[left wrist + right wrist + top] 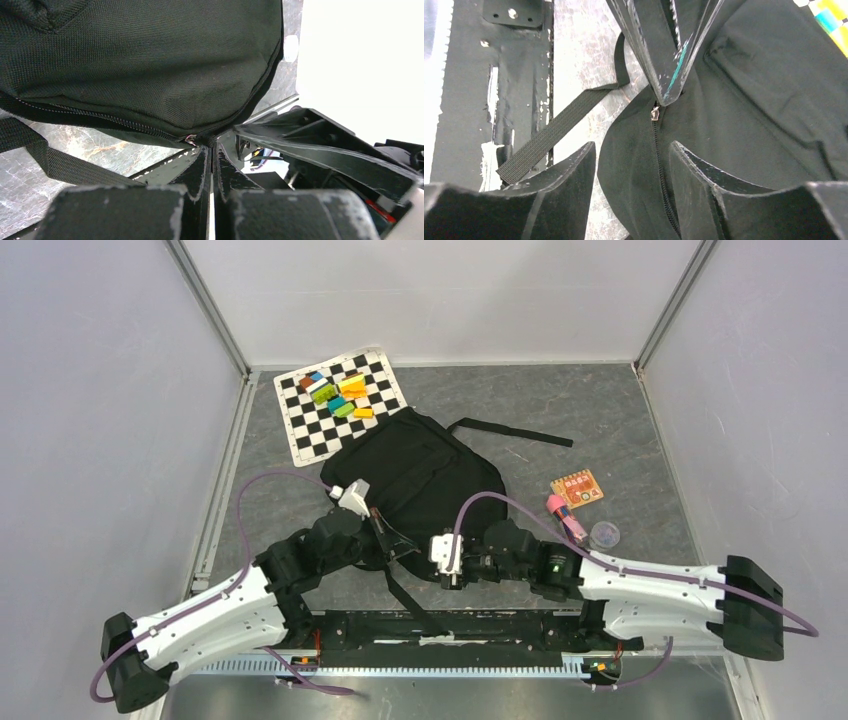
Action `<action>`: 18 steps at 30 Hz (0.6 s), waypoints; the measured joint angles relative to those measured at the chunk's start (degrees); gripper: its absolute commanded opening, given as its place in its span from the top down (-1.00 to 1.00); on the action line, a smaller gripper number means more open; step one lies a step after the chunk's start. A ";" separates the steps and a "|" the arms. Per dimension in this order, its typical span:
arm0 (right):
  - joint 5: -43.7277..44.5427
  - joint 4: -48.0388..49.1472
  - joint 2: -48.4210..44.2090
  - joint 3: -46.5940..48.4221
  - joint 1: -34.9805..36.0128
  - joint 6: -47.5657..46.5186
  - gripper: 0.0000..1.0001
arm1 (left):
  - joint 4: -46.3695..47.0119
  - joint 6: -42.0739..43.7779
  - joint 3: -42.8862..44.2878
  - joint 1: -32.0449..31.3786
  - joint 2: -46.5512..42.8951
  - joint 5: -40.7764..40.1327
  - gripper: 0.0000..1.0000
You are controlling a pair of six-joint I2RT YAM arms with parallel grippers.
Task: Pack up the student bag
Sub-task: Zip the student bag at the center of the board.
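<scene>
At mid-table, with left gripper (211,150) pinched shut on the near edge of the student bag (420,470) and right gripper (632,147) wide astride the zipper (658,150), hold fabric taut and close squarely on the zipper pull (655,113).

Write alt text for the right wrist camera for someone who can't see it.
The open right gripper straddles the zipper of the student bag. Beyond, the shut left gripper pinches the bag's edge beside the zipper pull; a black strap lies on the table.
</scene>
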 measured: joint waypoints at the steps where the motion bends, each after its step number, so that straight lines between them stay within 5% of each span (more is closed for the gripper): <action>1: 0.74 0.20 1.20 0.00 0.20 -0.68 0.02 | 0.00 0.00 -0.07 0.00 -0.11 0.00 0.96; 7: 5.60 0.46 4.46 0.00 0.94 -2.82 1.00 | 0.07 0.24 -0.09 0.81 0.85 1.92 0.96; 18: 15.19 0.83 -2.82 -2.58 1.51 -0.85 1.00 | 1.51 4.17 -0.11 11.82 1.84 11.02 0.96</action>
